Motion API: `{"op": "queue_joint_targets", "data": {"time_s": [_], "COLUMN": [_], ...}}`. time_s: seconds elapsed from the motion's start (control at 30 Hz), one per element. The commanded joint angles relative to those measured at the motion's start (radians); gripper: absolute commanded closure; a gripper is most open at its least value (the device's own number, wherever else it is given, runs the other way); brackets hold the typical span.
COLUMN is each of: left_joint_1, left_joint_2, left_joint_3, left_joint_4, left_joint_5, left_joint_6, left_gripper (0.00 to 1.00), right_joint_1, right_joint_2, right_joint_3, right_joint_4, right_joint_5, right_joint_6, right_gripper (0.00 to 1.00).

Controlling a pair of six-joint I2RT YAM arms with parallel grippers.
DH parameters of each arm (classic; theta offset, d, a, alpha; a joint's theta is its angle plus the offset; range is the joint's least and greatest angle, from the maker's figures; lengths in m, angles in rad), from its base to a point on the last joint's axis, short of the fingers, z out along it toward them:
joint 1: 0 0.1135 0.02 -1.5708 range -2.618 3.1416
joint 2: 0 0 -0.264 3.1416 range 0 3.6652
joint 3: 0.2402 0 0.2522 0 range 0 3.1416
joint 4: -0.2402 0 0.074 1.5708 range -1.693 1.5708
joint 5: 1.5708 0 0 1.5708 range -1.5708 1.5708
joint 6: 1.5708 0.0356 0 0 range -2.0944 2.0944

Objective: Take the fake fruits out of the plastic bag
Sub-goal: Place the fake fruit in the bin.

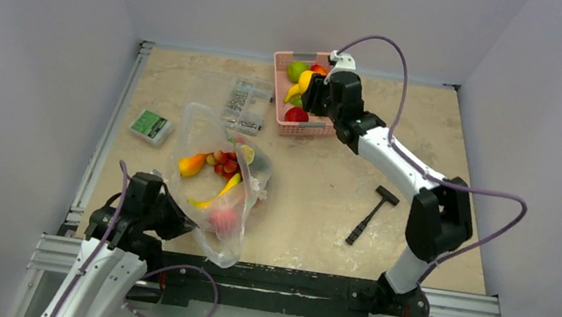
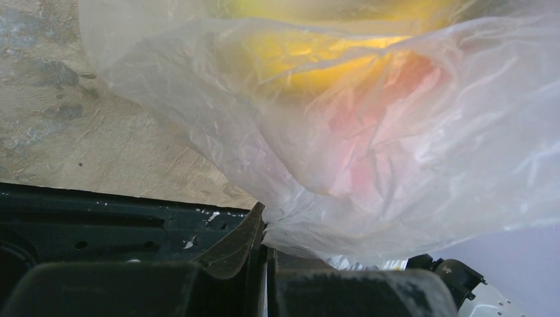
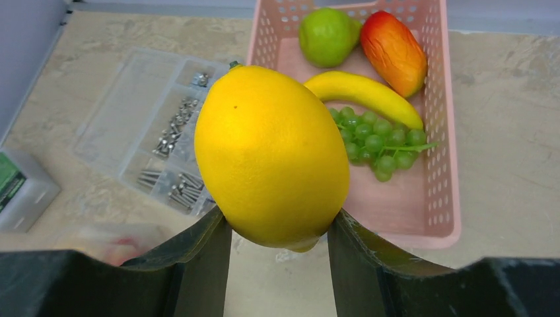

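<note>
Right end effector (image 3: pixel 279 219) grips lemon (image 3: pixel 271 152) above basket (image 3: pixel 441 99) rim; left end effector (image 2: pixel 265 231) pinches bag (image 2: pixel 396 165) edge.

Bag (image 1: pixel 213 192) left of basket (image 1: pixel 299 130) — hammer (image 1: pixel 369 214) right

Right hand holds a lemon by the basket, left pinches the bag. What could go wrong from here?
1. The right hand grips the lemon only at its lower end; it could slip, or, dropped here, clip the pink basket wall and roll away.
2. The left hand pinches a thin fold of the plastic bag; the film may pull free, letting the fruits inside shift.
</note>
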Motion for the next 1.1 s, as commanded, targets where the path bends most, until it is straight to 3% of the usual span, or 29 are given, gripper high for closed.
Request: {"op": "queue_joint_targets", "data": {"time_s": [0.0,0.33,0.6,0.67,0.8,1.07], "left_joint_1": [-0.003,-0.003,-0.003,-0.003,-0.003,-0.003], "left_joint_2": [-0.009,-0.008,-0.009,-0.016,-0.03,-0.016], "left_joint_3": [0.042,0.049,0.056,0.056,0.056,0.053], "left_joint_4": [0.004,-0.003,-0.014,-0.021,-0.033,-0.017], "left_joint_5": [0.012,0.014,0.014,0.01,0.006,0.011], "left_joint_6": [0.009,0.007,0.007,0.006,0.004,0.004], "left_gripper": [1.0,1.0,1.0,1.0,1.0,1.0], "right_joint_1": [-0.032,-0.062,-0.063,-0.063,-0.062,-0.061], "right_joint_2": [0.147,0.567,0.782,0.814,0.812,0.662], "right_joint_3": [0.165,0.577,0.837,0.894,0.909,0.802], "right_joint_4": [-0.073,-0.1,-0.122,-0.148,-0.149,-0.19], "right_joint_5": [-0.022,-0.068,-0.086,-0.089,-0.091,-0.085], "right_joint_6": [0.051,0.136,0.133,0.114,0.084,0.041], "right_gripper": [1.0,0.97,0.65,0.52,0.33,0.2]}}
